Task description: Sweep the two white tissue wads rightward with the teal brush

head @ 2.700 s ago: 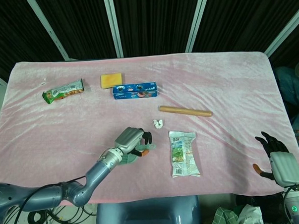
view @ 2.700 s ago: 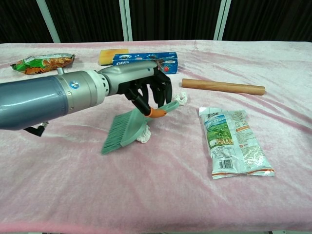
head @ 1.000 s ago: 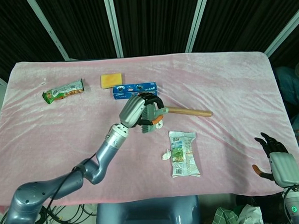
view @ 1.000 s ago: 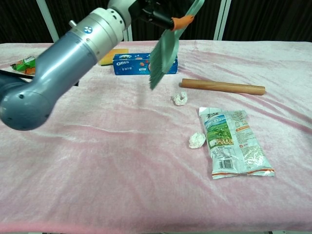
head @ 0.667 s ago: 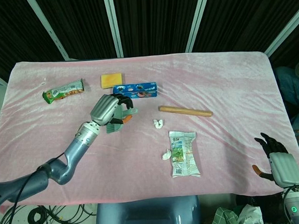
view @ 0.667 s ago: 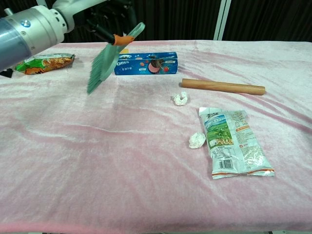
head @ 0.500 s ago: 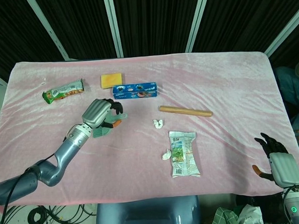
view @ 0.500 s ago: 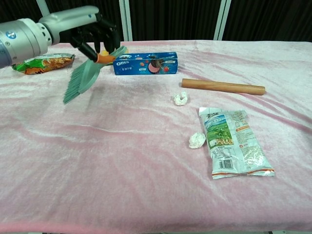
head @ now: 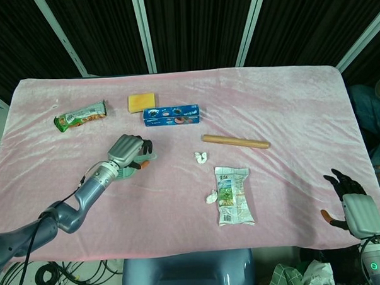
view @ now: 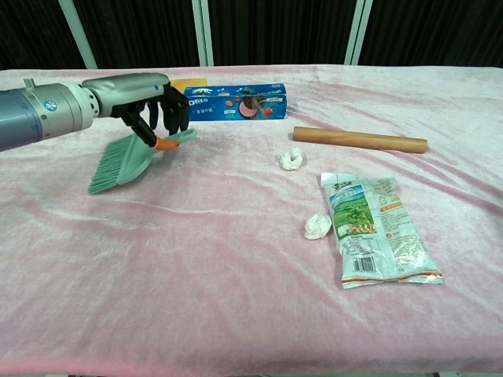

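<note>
Chest view | left robot hand (view: 153, 110) grasping teal brush (view: 126, 161) | rolling pin (view: 360, 140) beyond tissue wads (view: 291, 159)

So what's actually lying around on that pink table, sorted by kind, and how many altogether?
Tissue wads: 2
Snack packets: 2
Cookie box: 1
Wooden rolling pin: 1
Yellow sponge: 1
Teal brush: 1, held by the left hand
Total: 8
</note>
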You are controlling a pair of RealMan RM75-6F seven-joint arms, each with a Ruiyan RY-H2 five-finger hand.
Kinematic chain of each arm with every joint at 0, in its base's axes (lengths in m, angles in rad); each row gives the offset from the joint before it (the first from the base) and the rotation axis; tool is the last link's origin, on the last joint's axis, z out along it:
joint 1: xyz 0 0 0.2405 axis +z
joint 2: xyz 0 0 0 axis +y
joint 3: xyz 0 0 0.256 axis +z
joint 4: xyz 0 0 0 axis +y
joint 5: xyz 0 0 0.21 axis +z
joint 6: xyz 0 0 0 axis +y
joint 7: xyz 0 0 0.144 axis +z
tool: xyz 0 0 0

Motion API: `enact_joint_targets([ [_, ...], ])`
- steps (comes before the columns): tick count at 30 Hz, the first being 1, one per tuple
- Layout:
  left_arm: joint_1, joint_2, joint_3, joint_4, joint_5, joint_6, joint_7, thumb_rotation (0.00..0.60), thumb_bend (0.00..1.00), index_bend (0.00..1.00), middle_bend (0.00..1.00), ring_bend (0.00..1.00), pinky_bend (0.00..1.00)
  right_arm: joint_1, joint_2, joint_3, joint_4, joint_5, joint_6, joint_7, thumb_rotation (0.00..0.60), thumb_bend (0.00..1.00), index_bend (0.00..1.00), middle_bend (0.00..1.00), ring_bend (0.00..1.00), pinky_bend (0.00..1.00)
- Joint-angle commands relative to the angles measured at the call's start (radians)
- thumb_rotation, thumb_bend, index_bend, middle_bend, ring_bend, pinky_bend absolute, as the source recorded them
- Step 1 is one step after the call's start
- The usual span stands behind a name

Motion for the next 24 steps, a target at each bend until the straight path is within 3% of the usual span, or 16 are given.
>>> enact_joint_targets([
  [1, -0.019, -0.017, 0.02, 0.013, 0.008, -0.042, 0.044, 0.6, 0.44, 0.72, 0.74, 0.39, 0.45, 0.0, 0.001, -0.001, -0.001, -0.001, 0.0, 0.001, 0.6, 0.19, 0.18, 0.06, 0.1, 0.15],
  [3, -0.024, -0.024, 0.02, 0.014, 0.006, -0.053, 0.057, 0.6, 0.44, 0.71, 0.73, 0.39, 0.44, -0.001, 0.002, -0.001, -0.001, -0.002, 0.001, -0.001, 0.6, 0.19, 0.18, 0.06, 0.1, 0.15],
  [6, -0.029, -0.032, 0.02, 0.014, 0.002, -0.069, 0.067, 0.6, 0.4, 0.6, 0.66, 0.34, 0.39, -0.001, 0.003, -0.001, -0.003, 0.001, 0.001, -0.002, 0.6, 0.19, 0.18, 0.06, 0.1, 0.15],
  [8, -0.035, -0.03, 0.022, 0.011, -0.004, -0.09, 0.084, 0.6, 0.32, 0.47, 0.56, 0.27, 0.33, -0.001, 0.002, -0.001, -0.003, 0.001, 0.001, -0.003, 0.6, 0.19, 0.18, 0.06, 0.1, 0.15],
  [10, -0.04, -0.025, 0.019, 0.005, -0.021, -0.114, 0.112, 0.6, 0.24, 0.32, 0.4, 0.14, 0.25, -0.001, 0.003, -0.001, -0.003, 0.002, 0.0, -0.003, 0.6, 0.19, 0.18, 0.06, 0.1, 0.15],
  [13, -0.047, -0.017, 0.002, -0.004, -0.064, -0.142, 0.188, 0.6, 0.17, 0.21, 0.2, 0.02, 0.16, 0.0, 0.004, -0.001, -0.005, 0.002, -0.003, -0.002, 0.6, 0.19, 0.18, 0.06, 0.1, 0.15],
  [15, -0.049, -0.006, -0.024, -0.035, -0.122, -0.162, 0.237, 0.6, 0.14, 0.17, 0.14, 0.0, 0.13, 0.0, 0.004, -0.001, -0.005, 0.001, -0.002, -0.001, 0.6, 0.19, 0.18, 0.06, 0.1, 0.15],
  [19, -0.054, 0.037, -0.062, -0.129, -0.229, -0.193, 0.319, 0.6, 0.07, 0.13, 0.09, 0.0, 0.06, 0.001, 0.004, 0.0, -0.004, 0.001, -0.002, -0.001, 0.6, 0.19, 0.18, 0.06, 0.1, 0.15],
  [24, -0.068, 0.15, -0.103, -0.307, -0.367, -0.185, 0.432, 0.6, 0.06, 0.13, 0.11, 0.0, 0.02, 0.001, 0.003, 0.0, -0.004, 0.003, -0.003, -0.003, 0.6, 0.19, 0.18, 0.06, 0.1, 0.15],
])
